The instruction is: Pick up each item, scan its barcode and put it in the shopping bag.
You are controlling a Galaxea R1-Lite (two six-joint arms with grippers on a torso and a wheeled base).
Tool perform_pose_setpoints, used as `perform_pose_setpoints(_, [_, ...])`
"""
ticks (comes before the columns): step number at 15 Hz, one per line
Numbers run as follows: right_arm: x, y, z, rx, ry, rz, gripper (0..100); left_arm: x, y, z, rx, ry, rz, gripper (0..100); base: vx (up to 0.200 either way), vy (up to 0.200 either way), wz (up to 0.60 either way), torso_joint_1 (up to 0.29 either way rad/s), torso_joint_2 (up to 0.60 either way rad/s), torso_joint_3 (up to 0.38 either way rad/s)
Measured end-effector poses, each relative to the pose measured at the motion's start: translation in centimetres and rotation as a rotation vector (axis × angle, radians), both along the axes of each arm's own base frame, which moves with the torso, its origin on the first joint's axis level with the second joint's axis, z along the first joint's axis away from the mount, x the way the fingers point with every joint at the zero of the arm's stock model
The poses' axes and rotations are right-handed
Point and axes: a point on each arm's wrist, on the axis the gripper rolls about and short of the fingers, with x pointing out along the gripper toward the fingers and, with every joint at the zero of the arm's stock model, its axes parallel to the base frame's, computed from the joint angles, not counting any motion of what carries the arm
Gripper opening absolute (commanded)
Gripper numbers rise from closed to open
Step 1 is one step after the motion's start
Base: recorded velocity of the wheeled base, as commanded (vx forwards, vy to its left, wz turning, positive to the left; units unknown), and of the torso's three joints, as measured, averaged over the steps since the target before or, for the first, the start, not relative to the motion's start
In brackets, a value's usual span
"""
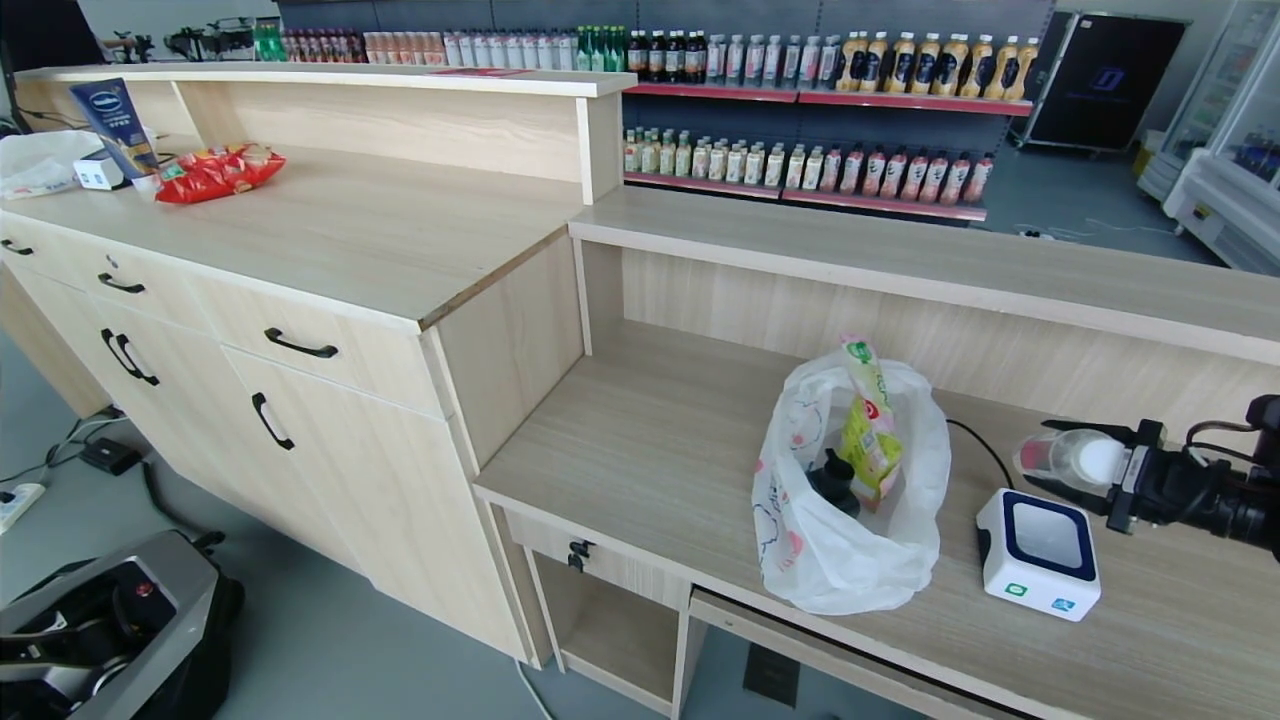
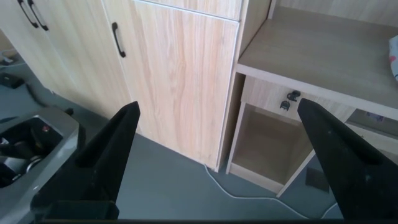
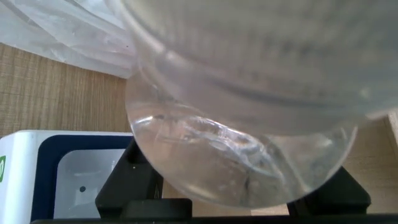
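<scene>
Clear bottle point(image 3: 249, 124) in right end effector point(image 1: 1042, 456) partly hides scanner point(image 3: 65, 180).

The lower worktop point(image 1: 640, 440), in pale wood grain, carries a white shopping bag point(image 1: 850, 540) standing open near its front edge. Just beside the bag, toward the worktop's right end and also close to the front edge, sits a white barcode scanner point(image 1: 1038, 552) with a dark-framed window facing up. A black cable point(image 1: 975, 440) runs across the worktop behind them.

The higher counter point(image 1: 350, 230) to the left bears a cluster at its far left corner: a red snack packet point(image 1: 215, 172) lying flat, a blue squeeze tube standing tilted, a small white box point(image 1: 98, 172), and crumpled white plastic point(image 1: 40, 165), perhaps another bag.

On the floor point(image 1: 330, 640) at the left lie a white power strip point(image 1: 18, 500) and a black adapter point(image 1: 108, 455) with cords.
</scene>
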Motion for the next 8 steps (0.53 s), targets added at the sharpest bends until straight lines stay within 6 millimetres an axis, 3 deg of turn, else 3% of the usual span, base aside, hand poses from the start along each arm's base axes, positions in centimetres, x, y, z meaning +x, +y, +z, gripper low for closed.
perform_pose_setpoints(8, [0.25,0.11,-0.37,0.014,0.019,0.002,0,0.00,0.00,0.00,0.000,0.000,0.000,100,0.000,0.000,0.00,0.000,0.00,0.000])
